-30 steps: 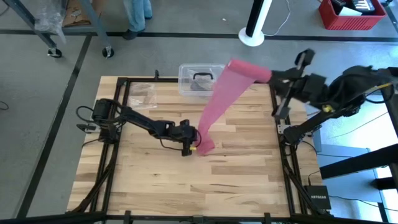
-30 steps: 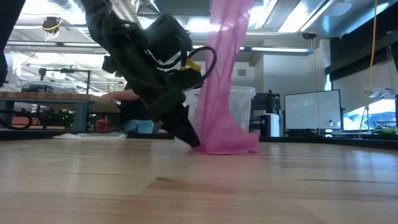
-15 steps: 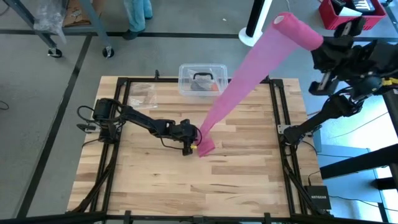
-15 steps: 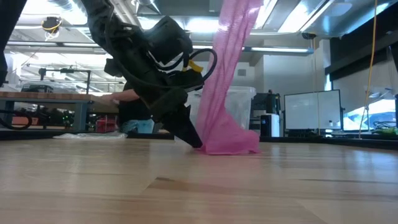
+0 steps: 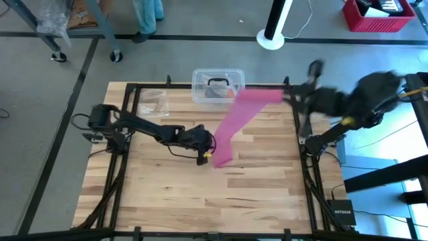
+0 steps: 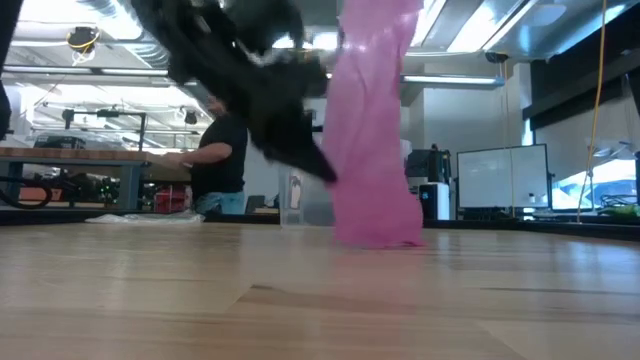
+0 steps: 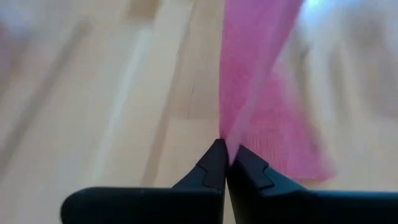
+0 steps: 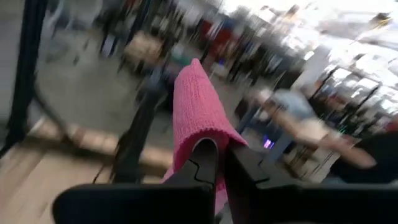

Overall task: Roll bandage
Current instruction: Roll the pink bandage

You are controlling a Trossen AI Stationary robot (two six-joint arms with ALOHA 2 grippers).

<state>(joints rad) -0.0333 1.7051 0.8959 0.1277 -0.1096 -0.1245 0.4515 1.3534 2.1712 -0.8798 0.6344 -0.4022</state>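
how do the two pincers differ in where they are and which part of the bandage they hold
The left pincer sits low at the table's middle; the right pincer is raised near the far right edge. The left pinches the bandage by its crumpled end on the wood; the right holds its upper end, so the strip slopes up between them. Both are shut on the bandage.

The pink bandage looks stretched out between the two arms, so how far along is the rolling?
Done: both ends are gripped. The left claw pinches the bandage low at the table, and the right claw is shut on the other end, held up in the air. In hand: the strip hangs stretched between them. Left: the rest of the rolling; a roll already shows at the right claw.
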